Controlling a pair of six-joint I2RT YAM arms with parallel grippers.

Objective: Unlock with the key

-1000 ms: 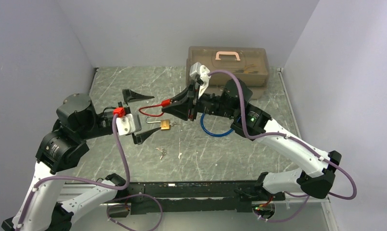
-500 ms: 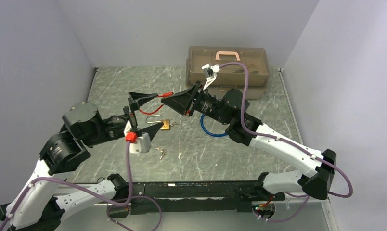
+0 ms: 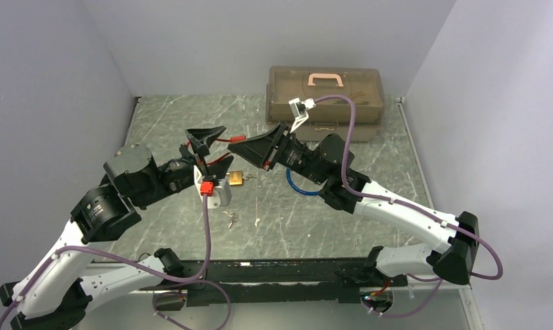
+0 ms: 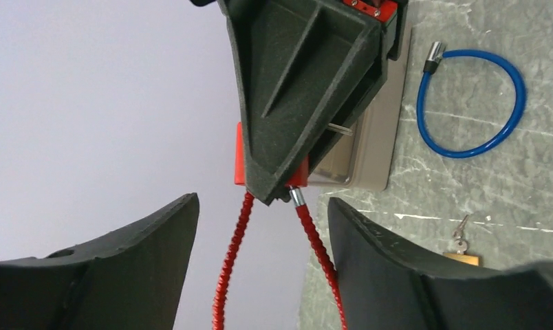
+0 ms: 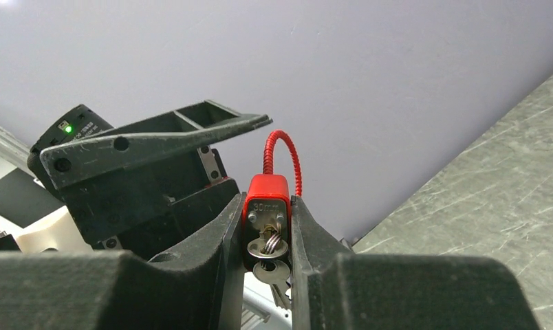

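My right gripper [image 5: 267, 206] is raised over the middle of the table [image 3: 370, 158], clamped on the red lock [image 5: 265, 187]. One finger presses each side of the lock's body. Its cable [image 4: 230, 261] loops out of the end that points left, away from my wrist. On the end facing my right wrist camera, a ring and a key [image 5: 272, 271] hang between my fingers. I cannot tell whether the key sits in the keyhole.

My left gripper [image 4: 261, 206] faces the right one from the left, at about the same height, with its jaws standing wide. Both strands of the cable run between its fingers [image 4: 129, 268]. In the left wrist view there is a gap on the left side only; the right strand runs up against the right finger. The tip of my right gripper reaches just up to the mouth of the left one.

A brass lock [image 3: 236, 179] lies on the table below the two grippers, with a small key beside it. Loose keys [image 3: 231, 218] lie nearer to my bases. A blue cable lock [image 3: 305, 187] lies to the right, partly under my right arm. A box [image 3: 327, 93] with a pale handle stands at the far edge.
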